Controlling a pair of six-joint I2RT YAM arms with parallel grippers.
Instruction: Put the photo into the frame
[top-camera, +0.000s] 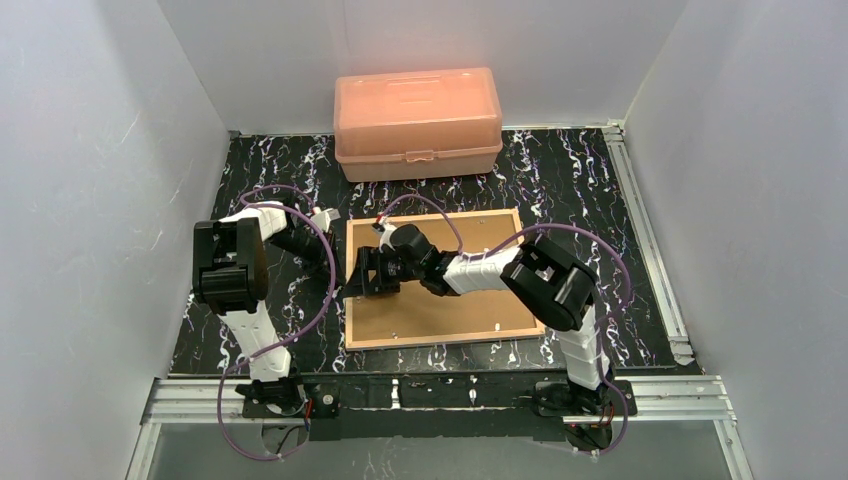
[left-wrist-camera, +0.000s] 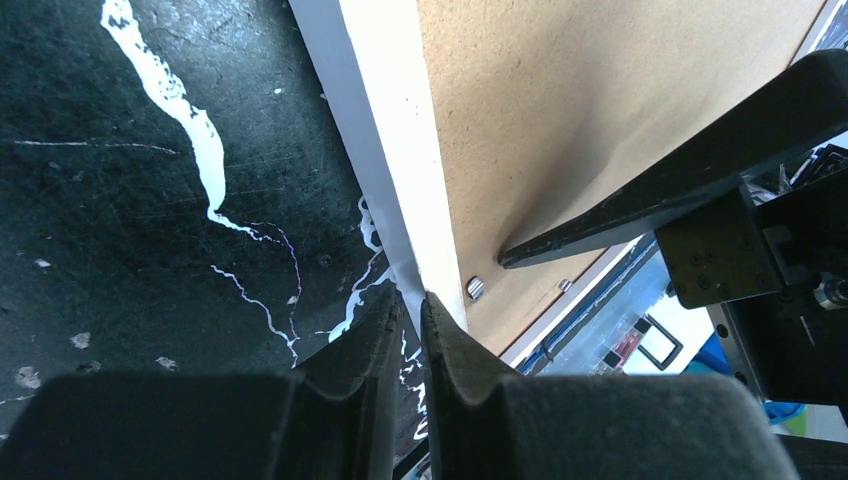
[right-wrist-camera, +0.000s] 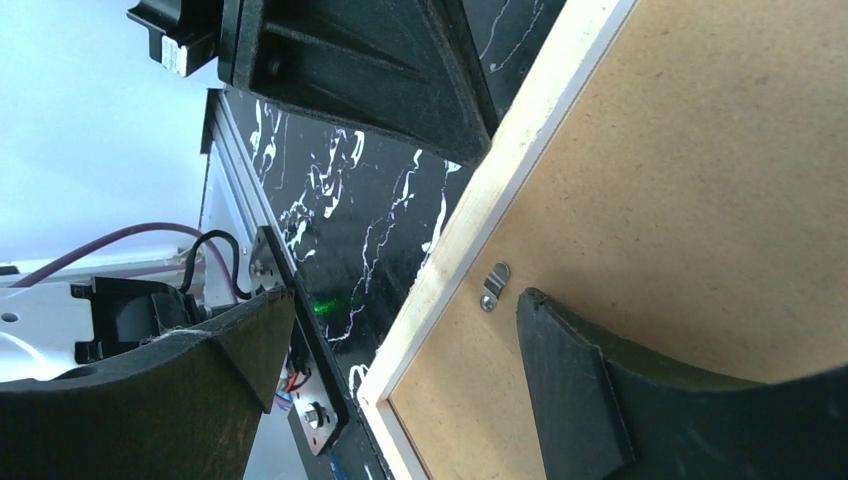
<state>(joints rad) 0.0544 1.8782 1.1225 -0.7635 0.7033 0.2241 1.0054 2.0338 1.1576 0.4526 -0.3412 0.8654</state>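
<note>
Tan frame (left-wrist-camera: 405, 150) rail sat pinched in the narrowed left gripper (left-wrist-camera: 413, 300); the wide right gripper (right-wrist-camera: 405, 300) likely needed gentle work at the clip (right-wrist-camera: 494, 285).

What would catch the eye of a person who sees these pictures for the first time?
A big frame lies face down in the middle of the black marbled table, with a brown board filling its back. The left tool pinches its left rail, while the open right tool straddles the same edge beside a small metal clip. An orange plastic box stands at the far edge.
</note>
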